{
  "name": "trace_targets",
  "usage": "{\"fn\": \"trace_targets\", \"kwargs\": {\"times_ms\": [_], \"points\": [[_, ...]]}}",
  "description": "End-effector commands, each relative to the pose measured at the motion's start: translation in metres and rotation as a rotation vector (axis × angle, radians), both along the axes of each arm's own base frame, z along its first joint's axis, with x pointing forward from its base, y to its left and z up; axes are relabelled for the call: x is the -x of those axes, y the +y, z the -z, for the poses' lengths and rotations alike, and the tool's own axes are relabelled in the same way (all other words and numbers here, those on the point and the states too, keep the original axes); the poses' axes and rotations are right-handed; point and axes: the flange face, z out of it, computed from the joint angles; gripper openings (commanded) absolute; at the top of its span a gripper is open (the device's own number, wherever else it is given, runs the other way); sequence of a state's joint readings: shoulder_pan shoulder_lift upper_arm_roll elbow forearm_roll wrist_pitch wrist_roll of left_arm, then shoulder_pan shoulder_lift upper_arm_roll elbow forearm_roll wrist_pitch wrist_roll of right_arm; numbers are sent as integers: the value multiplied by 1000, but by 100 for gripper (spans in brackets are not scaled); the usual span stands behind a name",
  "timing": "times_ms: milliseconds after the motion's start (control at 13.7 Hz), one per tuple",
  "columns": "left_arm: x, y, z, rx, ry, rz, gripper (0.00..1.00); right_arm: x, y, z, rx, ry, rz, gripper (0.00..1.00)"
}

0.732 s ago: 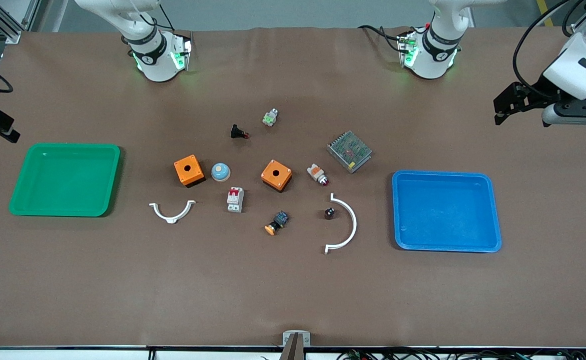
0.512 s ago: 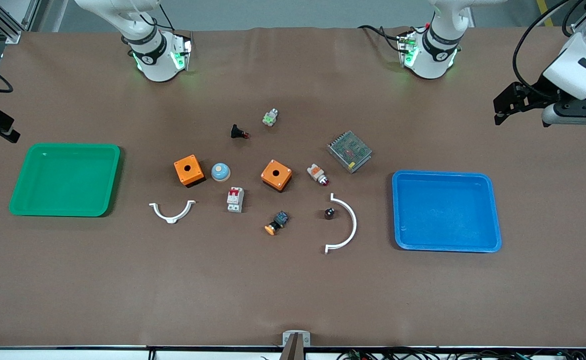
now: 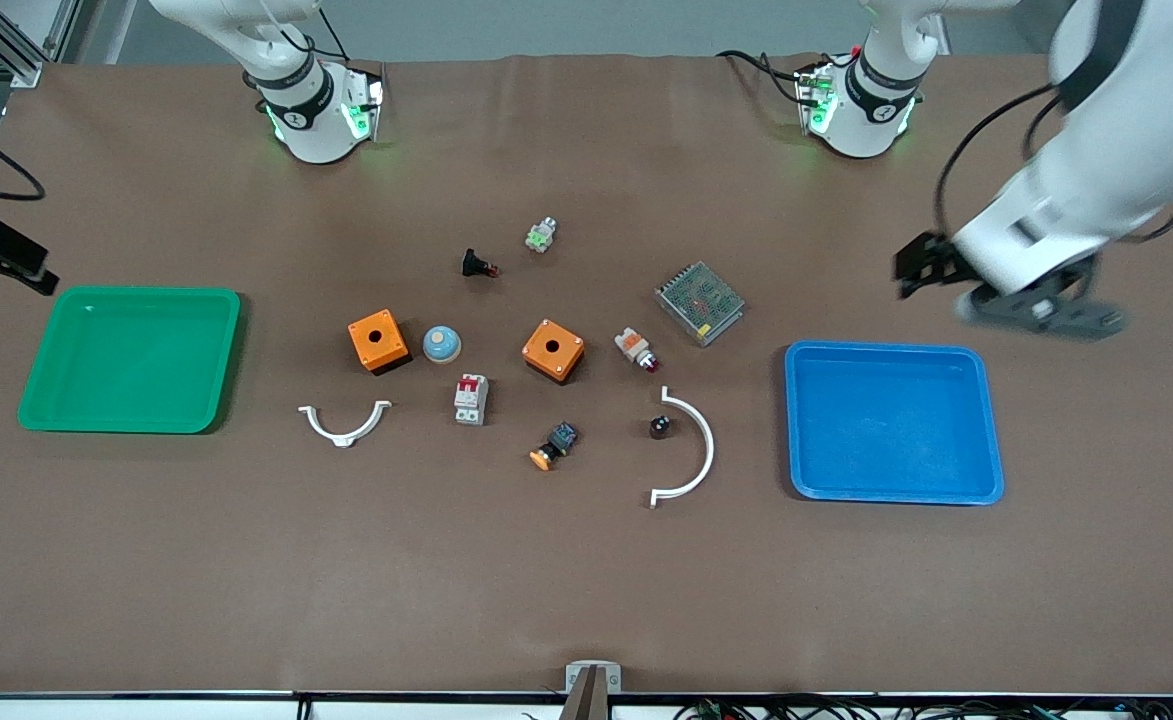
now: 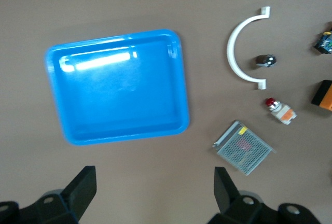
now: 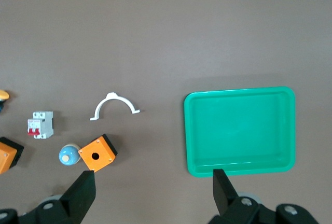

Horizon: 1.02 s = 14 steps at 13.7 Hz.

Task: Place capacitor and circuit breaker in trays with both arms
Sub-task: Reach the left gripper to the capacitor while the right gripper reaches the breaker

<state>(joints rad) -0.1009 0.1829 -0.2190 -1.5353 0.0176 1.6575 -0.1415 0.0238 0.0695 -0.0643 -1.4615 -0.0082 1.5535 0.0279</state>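
1. Capacitor (image 3: 659, 427) mid-bench, tucked inside a white curved bracket (image 3: 694, 450), toward the left arm's end; circuit breaker (image 3: 470, 399) mid-bench beside an orange box (image 3: 553, 350), with bare brown bench (image 3: 586, 590) running to the camera-side edge.
2. Blue tray (image 3: 893, 422) near the left arm's end, green tray (image 3: 132, 359) near the right arm's end.
3. Left wrist view: capacitor (image 4: 265, 60) visible, breaker out of frame. Right wrist view: breaker (image 5: 40, 124) visible, capacitor out of frame.
4. Left gripper (image 4: 153, 190) over bare bench at the blue tray's base-side rim, fingers spread wide, empty.
5. Right gripper (image 5: 150, 193) at the bench's end edge by the green tray, fingers wide apart, empty.
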Motion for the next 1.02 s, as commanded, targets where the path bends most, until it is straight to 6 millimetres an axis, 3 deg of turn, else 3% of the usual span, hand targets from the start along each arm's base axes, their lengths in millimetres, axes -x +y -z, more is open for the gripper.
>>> {"fn": "trace_targets", "kwargs": {"times_ms": [0,146,220,366,512,732,951], "points": [[-33,-72,54,32,32,-49,100,-22,38,35,7,59,-54,100],[-43,-121,100,53,21,-83,100,-29,53,55,5,88,-76,100],[-44,-141,124,59,19,-102,100,-41,63,81,-21,114,-84,100],[-40,-177,170,32,-1,-144,100,-44,97,120,-157,165,-91,100],[-35,-205,219,-15,-31,-154,95,-43,143,159,-173,152,-38,100],[-33,-227,276,23,-51,-159,80,-25,231,220,-155,107,42,100],[-30,-235,314,41,-53,-151,70,-15,300,276,-134,78,103,100]]}}
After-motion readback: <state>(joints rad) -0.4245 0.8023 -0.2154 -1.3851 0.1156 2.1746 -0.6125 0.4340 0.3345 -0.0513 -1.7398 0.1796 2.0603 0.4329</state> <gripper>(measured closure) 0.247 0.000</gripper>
